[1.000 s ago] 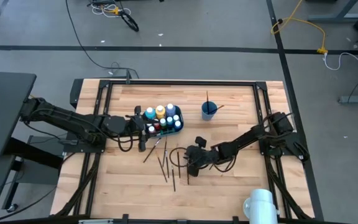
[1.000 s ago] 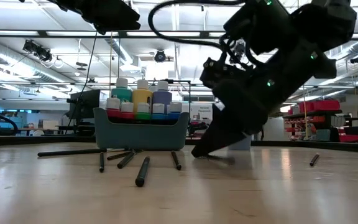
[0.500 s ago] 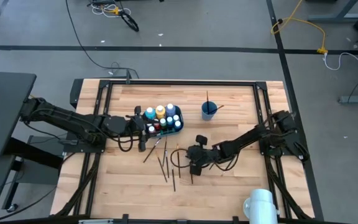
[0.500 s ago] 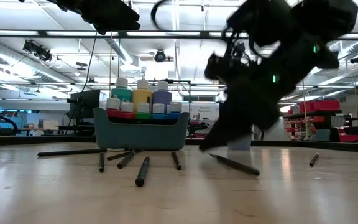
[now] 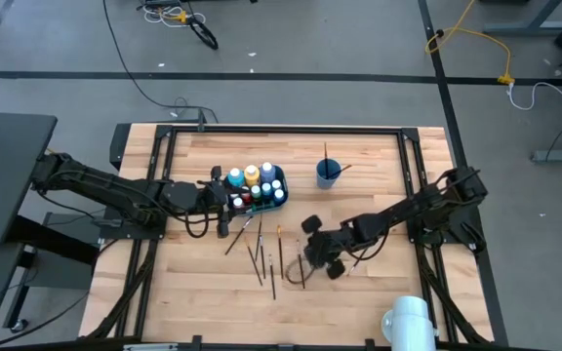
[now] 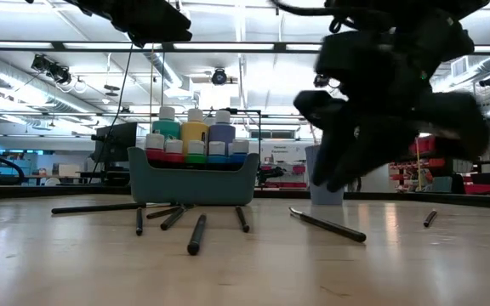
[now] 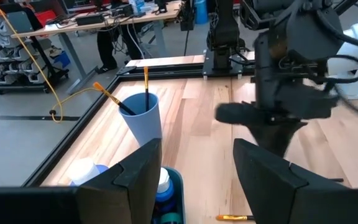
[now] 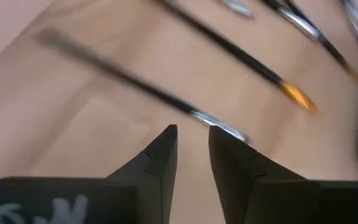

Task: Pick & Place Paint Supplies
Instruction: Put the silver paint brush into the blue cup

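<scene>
Right hand [image 5: 312, 261]: hanging just above the light wooden counter [image 5: 379, 156] at its near side, its two dark fingers [image 8: 157, 155] standing a little apart with nothing showing between them; in the low view it [image 6: 334, 174] is floating clear of the boards.
Brush under the right hand: one thin dark-handled paintbrush with a silver ferrule [image 6: 328, 225] is lying flat on the counter, just below and beside the hand, touching neither finger as far as the right wrist view is showing.
Loose brushes: several more thin dark-handled paintbrushes [image 5: 261, 255] are lying scattered on the counter between the right hand and the bin, most pointing roughly from near to far; one with an orange tip [image 8: 297, 96] is resting among them.
Teal plastic bin [image 6: 192, 183]: sitting farther back, left of the counter's middle.
Paint bottles: the small white-capped bottles of blue, yellow, red and other paints [image 5: 252, 180] are standing upright, packed together inside the bin, their caps rising over its rim [image 6: 194, 127].
Left hand [image 5: 224, 200]: hovering at the bin's left end, above the bottles, its fingers [image 7: 138, 171] about half open and gripping nothing.
Pale blue plastic cup [image 5: 328, 174]: standing upright farthest back, right of the bin and apart from it, with two brushes [image 7: 145, 78] leaning inside it.
</scene>
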Tool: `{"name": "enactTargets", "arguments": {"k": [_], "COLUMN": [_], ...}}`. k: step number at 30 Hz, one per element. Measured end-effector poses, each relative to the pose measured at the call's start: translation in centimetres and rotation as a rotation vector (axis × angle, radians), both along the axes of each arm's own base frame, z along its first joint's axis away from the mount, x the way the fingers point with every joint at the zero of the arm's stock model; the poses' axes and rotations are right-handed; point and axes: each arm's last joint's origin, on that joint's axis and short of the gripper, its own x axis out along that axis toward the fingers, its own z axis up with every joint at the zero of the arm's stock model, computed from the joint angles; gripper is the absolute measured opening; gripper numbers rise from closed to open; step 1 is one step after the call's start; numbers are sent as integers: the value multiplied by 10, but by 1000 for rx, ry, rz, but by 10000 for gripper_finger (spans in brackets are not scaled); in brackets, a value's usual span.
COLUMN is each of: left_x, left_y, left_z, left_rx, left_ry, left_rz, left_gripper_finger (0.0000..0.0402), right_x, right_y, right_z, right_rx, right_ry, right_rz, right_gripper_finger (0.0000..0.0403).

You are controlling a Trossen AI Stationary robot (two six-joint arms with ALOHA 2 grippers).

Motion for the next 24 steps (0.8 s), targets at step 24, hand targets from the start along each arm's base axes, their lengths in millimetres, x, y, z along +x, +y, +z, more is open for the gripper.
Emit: {"name": "enactTargets", "arguments": {"k": [24], "left_x": [0], "left_y": [0], "left_z": [0], "left_rx": [42], "left_ry": [10], "left_rz": [-11], "left_gripper_finger": [210], "right_x": [19], "right_y": [-23], "right_z": [-22], "right_rx": [-80], "right_ry": [-83], "right_rz": [567], "right_gripper_finger": [96]}}
